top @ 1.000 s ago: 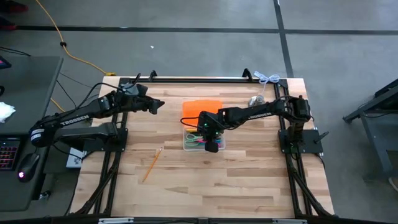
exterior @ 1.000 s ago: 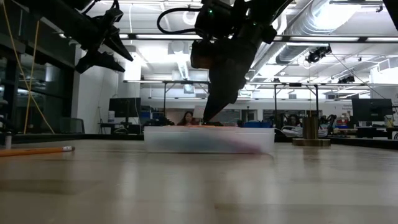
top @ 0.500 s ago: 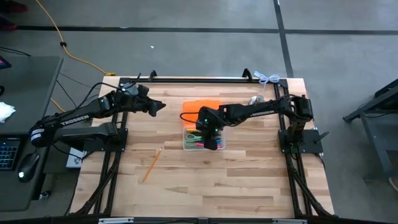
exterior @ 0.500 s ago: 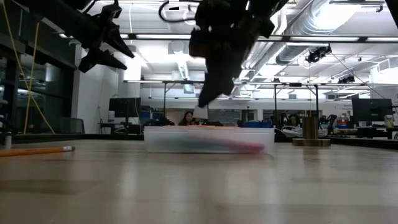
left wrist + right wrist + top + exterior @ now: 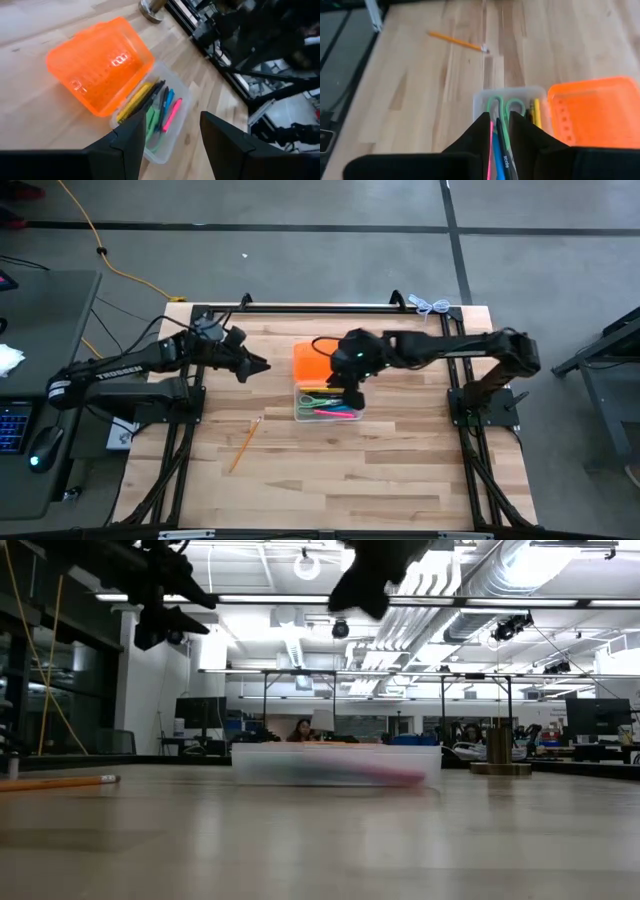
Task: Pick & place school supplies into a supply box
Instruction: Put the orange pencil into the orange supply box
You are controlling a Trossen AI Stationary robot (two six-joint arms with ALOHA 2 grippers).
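The clear supply box (image 5: 327, 407) stands mid-table with its orange lid (image 5: 309, 364) folded open on the far side. In it lie green-handled scissors (image 5: 504, 107), a pink pen (image 5: 171, 114), a blue pen and yellow pencils (image 5: 136, 97). One yellow pencil (image 5: 244, 444) lies flat on the wood toward the near left. My right gripper (image 5: 500, 131) hangs well above the box, its fingers a narrow gap apart with nothing between them. My left gripper (image 5: 172, 137) is raised left of the lid, open and empty.
A silver bell-shaped object (image 5: 408, 342) stands at the far right, and a white cable (image 5: 431, 305) lies at the far edge. In the low view the box (image 5: 335, 764) and pencil (image 5: 60, 781) lie far below both raised grippers. Bare wood spans the near half.
My right gripper has risen out of the supply box to well above it. The supplies have stayed in the box. My left gripper has swung slightly toward the near edge and turned.
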